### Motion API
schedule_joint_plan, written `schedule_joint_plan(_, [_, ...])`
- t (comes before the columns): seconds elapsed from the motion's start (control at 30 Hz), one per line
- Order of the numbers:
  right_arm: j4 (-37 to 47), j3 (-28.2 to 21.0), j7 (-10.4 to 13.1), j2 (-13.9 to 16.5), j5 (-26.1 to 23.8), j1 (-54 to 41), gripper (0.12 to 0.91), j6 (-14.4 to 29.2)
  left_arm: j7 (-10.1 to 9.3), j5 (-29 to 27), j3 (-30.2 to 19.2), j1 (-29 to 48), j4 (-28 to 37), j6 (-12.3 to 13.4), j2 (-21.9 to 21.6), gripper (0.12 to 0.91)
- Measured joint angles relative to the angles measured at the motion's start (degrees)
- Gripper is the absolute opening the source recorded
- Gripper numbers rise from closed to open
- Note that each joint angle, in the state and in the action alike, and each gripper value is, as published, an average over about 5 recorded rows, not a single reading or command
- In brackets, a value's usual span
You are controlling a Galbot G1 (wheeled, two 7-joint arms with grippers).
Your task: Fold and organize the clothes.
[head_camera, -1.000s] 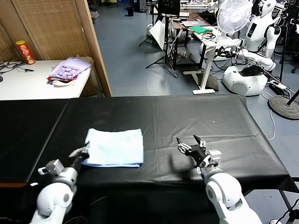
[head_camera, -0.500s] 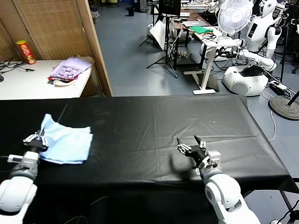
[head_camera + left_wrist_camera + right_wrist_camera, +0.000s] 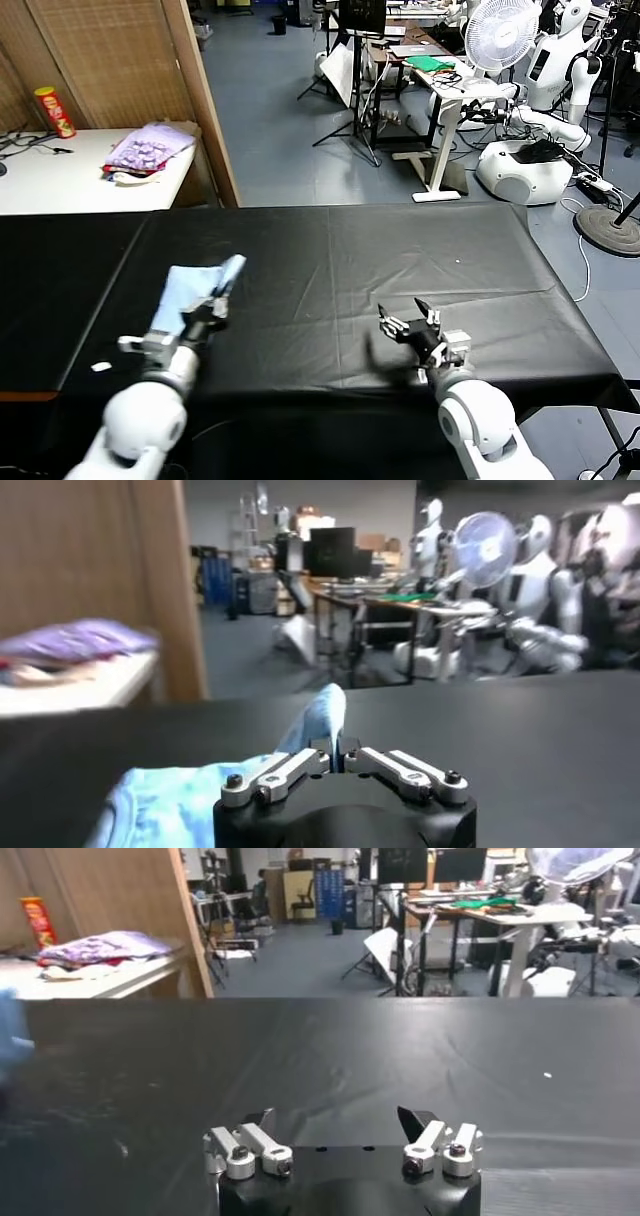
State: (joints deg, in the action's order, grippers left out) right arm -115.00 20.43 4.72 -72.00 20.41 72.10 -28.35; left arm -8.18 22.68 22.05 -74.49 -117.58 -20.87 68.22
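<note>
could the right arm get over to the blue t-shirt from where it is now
Probably yes: bare black table lies between the open right gripper and the T-shirt. The left gripper is shut on the shirt, so that side is crowded.

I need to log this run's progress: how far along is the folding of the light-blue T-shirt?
Done so far: the T-shirt is already partly folded on the black table. In hand: the left gripper is shut on its edge, one corner lifted off the table. Left: laying it flat and tidy, then letting go. The right gripper waits open over the table's near edge, holding nothing.
</note>
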Motion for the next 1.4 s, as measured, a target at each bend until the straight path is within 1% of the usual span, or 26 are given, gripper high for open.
schedule_joint_plan(0.1, [-0.1,-0.7,-1.1,0.5,1.2,-0.5,0.798,0.0,0.68,-0.7,-2.7,0.9,1.7,1.2,3.5,0.157])
schedule_joint_plan(0.13, [-0.2,-1.0,-1.5,0.7,1.9,-0.7,0.798,-0.1,1.18,-0.9,-3.3,1.1,2.3,1.7,4.6,0.177])
schedule_joint_plan(0.2, [-0.3,-1.6,-2.1,1.2,3.5,-1.1,0.798,-0.7,2.43,-1.7,-4.6,1.7,3.3,3.0,6.3,0.249])
schedule_joint_plan(0.3, [-0.2,-2.9,-2.2,1.8,6.7,-2.0,0.798,-2.3,4.53,-2.5,-6.0,2.6,4.4,5.6,7.8,0.414])
schedule_joint_plan(0.33, [-0.1,-3.4,-1.9,1.9,7.9,-2.5,0.798,-3.0,5.28,-2.3,-6.3,2.8,4.6,6.5,7.9,0.465])
schedule_joint_plan(0.37, [0.2,-4.0,-1.5,1.9,9.2,-2.9,0.798,-3.6,6.07,-2.0,-6.4,2.9,4.6,7.6,8.0,0.532])
schedule_joint_plan(0.43, [0.8,-5.5,-0.5,1.5,11.5,-4.1,0.798,-4.6,7.35,-1.2,-6.4,2.9,4.2,9.4,7.9,0.631])
schedule_joint_plan(0.5, [1.8,-7.3,0.6,0.9,13.1,-5.7,0.798,-5.1,7.94,-0.3,-6.0,2.7,3.4,10.7,7.3,0.720])
schedule_joint_plan(0.57, [3.5,-9.3,1.5,0.1,14.4,-7.5,0.798,-5.3,7.97,0.4,-5.4,2.3,2.3,11.4,6.4,0.770])
schedule_joint_plan(0.63, [5.8,-11.5,2.3,-1.0,15.6,-9.6,0.798,-5.5,7.85,0.9,-4.5,1.6,1.0,11.9,5.4,0.791])
schedule_joint_plan(0.7, [8.4,-13.4,2.9,-2.2,16.7,-11.7,0.793,-5.7,7.74,1.0,-3.5,0.7,-0.2,12.1,4.3,0.796])
schedule_joint_plan(0.77, [10.9,-15.1,3.3,-3.5,17.5,-13.6,0.759,-5.8,7.63,1.0,-2.5,-0.4,-1.3,12.4,3.4,0.797])
schedule_joint_plan(0.97, [17.8,-18.2,3.5,-7.4,18.1,-18.2,0.607,-5.7,6.92,1.1,0.0,-3.4,-2.8,13.8,2.0,0.798])
schedule_joint_plan(1.03, [19.6,-18.7,3.6,-8.4,18.0,-19.4,0.526,-5.7,6.61,1.3,0.8,-4.1,-3.1,13.9,1.8,0.798])
schedule_joint_plan(1.07, [20.5,-18.8,3.7,-8.8,17.9,-19.9,0.476,-5.6,6.52,1.4,1.2,-4.5,-3.2,14.0,1.7,0.798])
schedule_joint_plan(1.1, [21.2,-19.0,3.6,-9.1,17.6,-20.4,0.410,-5.5,6.49,1.4,1.5,-4.8,-3.3,14.0,1.6,0.798])
schedule_joint_plan(1.17, [22.5,-19.2,3.1,-9.3,16.2,-21.3,0.309,-4.9,6.47,1.5,2.2,-5.4,-3.5,14.1,1.5,0.798])
schedule_joint_plan(1.2, [23.1,-19.2,2.6,-9.3,15.2,-21.7,0.245,-4.4,6.46,1.5,2.6,-5.7,-3.6,14.2,1.5,0.798])
schedule_joint_plan(1.23, [23.6,-19.3,2.0,-9.2,13.9,-22.0,0.197,-3.7,6.46,1.4,2.8,-5.9,-3.6,14.3,1.5,0.798])
schedule_joint_plan(1.3, [24.4,-19.4,0.3,-8.8,10.5,-22.6,0.144,-1.9,6.37,1.3,3.4,-6.4,-3.5,14.4,1.6,0.798])
schedule_joint_plan(1.33, [24.7,-19.4,-0.8,-8.4,8.5,-22.8,0.134,-0.7,6.24,1.3,3.7,-6.6,-3.4,14.5,1.6,0.798])
schedule_joint_plan(1.4, [24.8,-19.4,-3.1,-7.4,4.1,-22.9,0.147,1.7,5.73,1.2,4.2,-7.0,-3.1,14.7,1.6,0.798])
